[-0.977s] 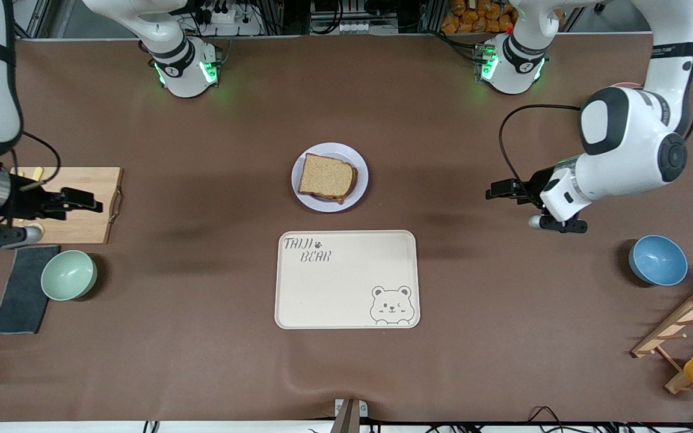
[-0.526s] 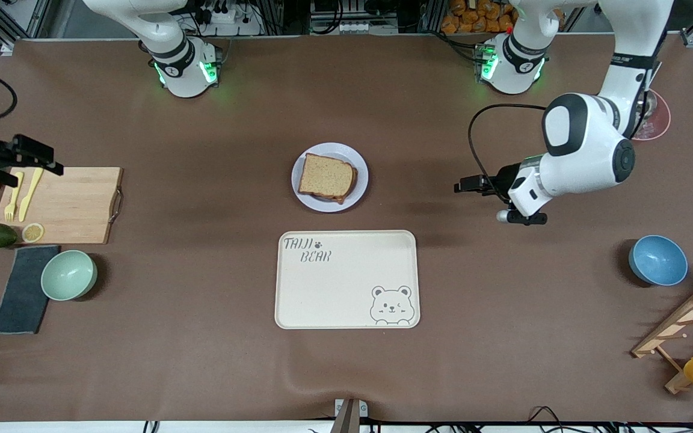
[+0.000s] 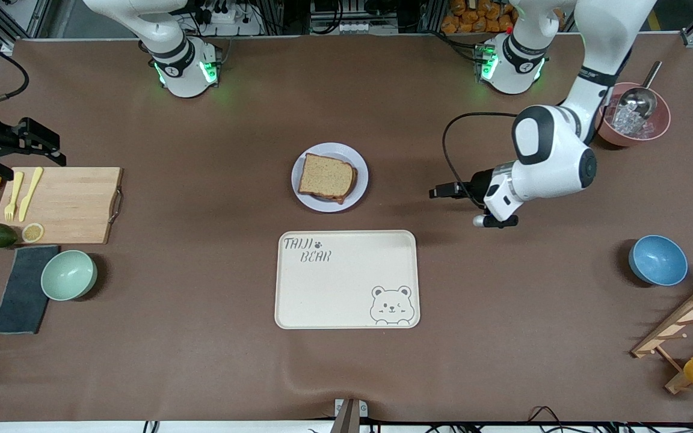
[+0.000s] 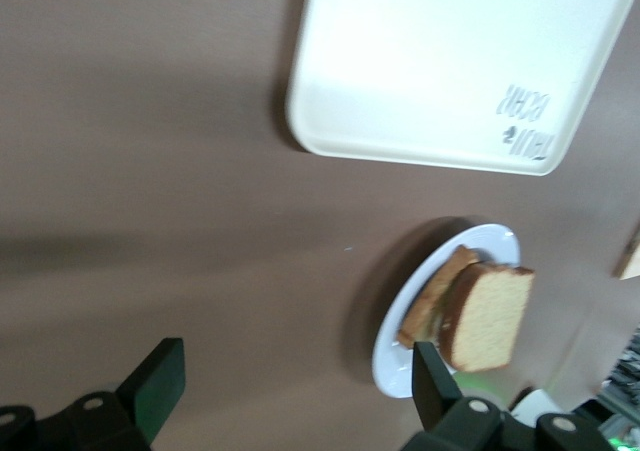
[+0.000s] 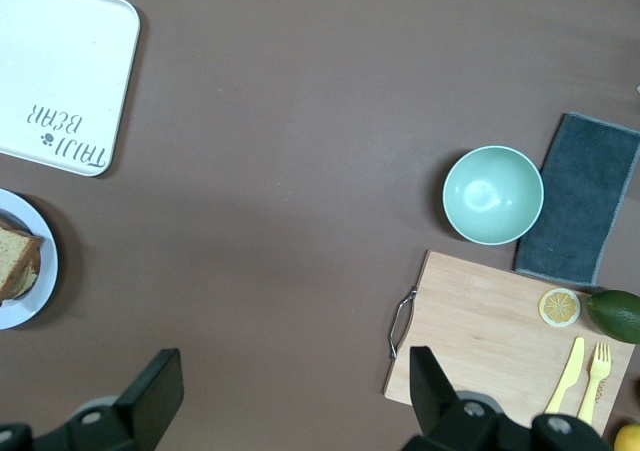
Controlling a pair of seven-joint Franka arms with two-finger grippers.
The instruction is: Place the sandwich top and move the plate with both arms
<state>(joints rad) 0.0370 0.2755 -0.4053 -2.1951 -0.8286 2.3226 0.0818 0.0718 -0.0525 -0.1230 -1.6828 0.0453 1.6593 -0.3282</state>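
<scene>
The sandwich top (image 3: 325, 176), a plain brown bread slice, lies on another slice on the round pale plate (image 3: 358, 178) at the table's middle. The left wrist view shows the plate (image 4: 392, 351) with the two slices, the sandwich top (image 4: 490, 316) uppermost and slightly offset. My left gripper (image 3: 443, 192) hangs open and empty over bare table toward the left arm's end, well apart from the plate; it (image 4: 295, 386) has its jaws wide. My right gripper (image 3: 52, 147) is open and empty over the table's right-arm end, beside the cutting board; it (image 5: 292, 391) also has wide jaws.
A cream bear tray (image 3: 346, 279) lies nearer to the camera than the plate. The cutting board (image 3: 61, 204), green bowl (image 3: 68, 275) and dark cloth (image 3: 21, 288) sit at the right arm's end. A blue bowl (image 3: 657, 260), pink ice bowl (image 3: 605, 135) and wooden rack (image 3: 689, 325) sit at the left arm's end.
The left arm has swung in toward the plate, uncovering the pink bowl. The right gripper has left the cutting board and drawn back toward the table's end.
</scene>
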